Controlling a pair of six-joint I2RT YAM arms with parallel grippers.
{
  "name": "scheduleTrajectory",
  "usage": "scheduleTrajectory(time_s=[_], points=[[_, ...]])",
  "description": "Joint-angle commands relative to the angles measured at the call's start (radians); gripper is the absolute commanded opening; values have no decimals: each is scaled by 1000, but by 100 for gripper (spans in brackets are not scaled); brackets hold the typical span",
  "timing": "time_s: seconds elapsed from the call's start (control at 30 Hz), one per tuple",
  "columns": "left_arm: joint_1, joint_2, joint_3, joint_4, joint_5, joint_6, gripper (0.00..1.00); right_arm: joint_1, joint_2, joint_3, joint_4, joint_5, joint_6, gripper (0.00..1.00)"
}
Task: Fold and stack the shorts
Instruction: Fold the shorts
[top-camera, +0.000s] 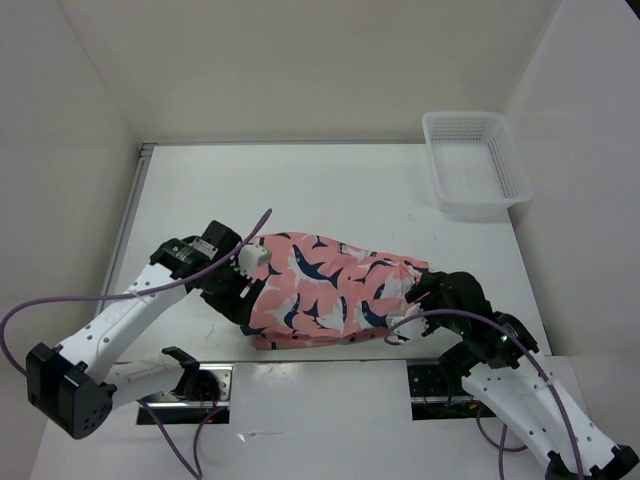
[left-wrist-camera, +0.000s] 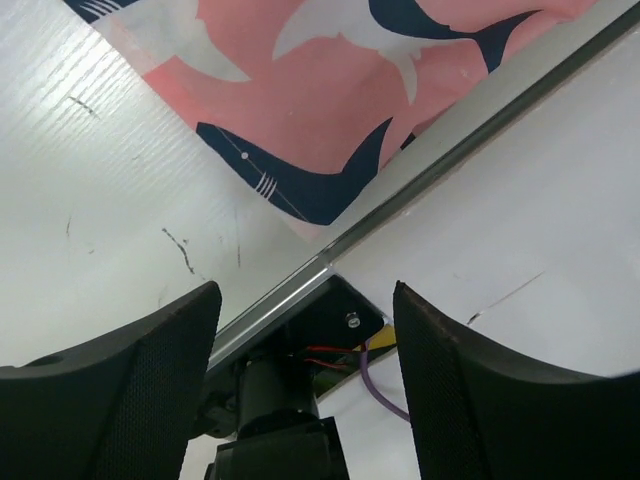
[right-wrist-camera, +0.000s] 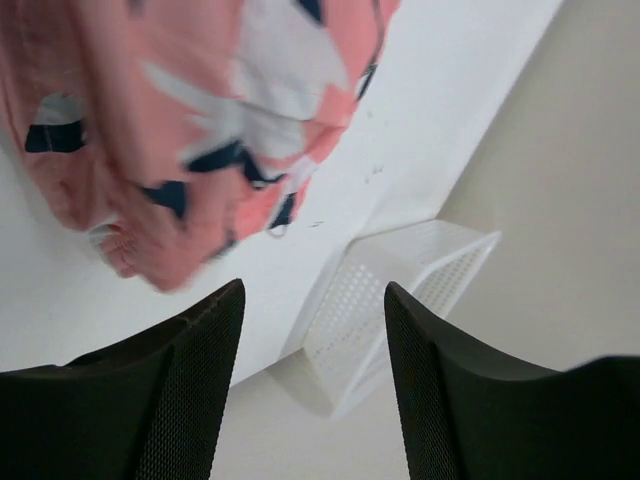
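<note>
The coral-pink shorts (top-camera: 325, 292) with navy-and-white sharks lie in a folded bundle on the white table, near its front edge. My left gripper (top-camera: 240, 292) sits at the bundle's left end, open. In the left wrist view the shorts (left-wrist-camera: 330, 90) fill the top of the picture, and the gripper (left-wrist-camera: 307, 295) holds nothing between its fingers. My right gripper (top-camera: 428, 290) is at the bundle's right end. Its wrist view shows the shorts (right-wrist-camera: 180, 130) hanging blurred above the open, empty gripper (right-wrist-camera: 315, 290).
A white mesh basket (top-camera: 478, 160) stands at the table's far right corner and also shows as the basket (right-wrist-camera: 400, 300) past the right fingers. White walls enclose the table on three sides. The metal front rail (left-wrist-camera: 300, 290) and the arm base lie under the left gripper.
</note>
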Motion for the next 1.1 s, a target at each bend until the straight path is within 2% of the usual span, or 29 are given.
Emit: scheduleTrajectory(time_s=[0.0,0.07,0.1,0.17,0.23,0.27,0.37,0.4,0.5,0.63,0.7,0.8,0.87,1.07], points=[[-4,-50,37,-34,-38,3,77,9,-61,87,9,-89,-34,64],[-4,-60,46,66,-73,3,79,9,-91,139,109,-196,28,65],[-4,-24,58,107,-90,3,80,9,-79,161,232,-224,125,65],[-4,42,110,230,-112,3,80,9,65,265,316,-259,238,63],[-4,165,147,301,-124,3,80,9,238,372,266,-268,422,59],[-4,202,173,315,-135,3,80,9,424,470,229,-311,476,50],[-23,324,191,329,-123,3,79,27,706,515,186,-356,636,35],[-24,376,192,339,-123,3,77,28,751,497,230,-356,668,21],[-24,447,159,376,-123,3,74,37,860,419,269,-387,688,10],[-24,544,139,424,-112,3,74,57,960,361,310,-396,695,7],[-24,631,170,437,-112,3,71,57,1015,351,310,-396,704,7],[48,739,240,457,-71,3,63,57,1087,351,402,-368,768,7],[120,803,271,485,-12,3,63,41,1139,385,460,-345,805,7],[225,981,492,525,-79,3,63,41,1358,495,597,-212,874,6]])
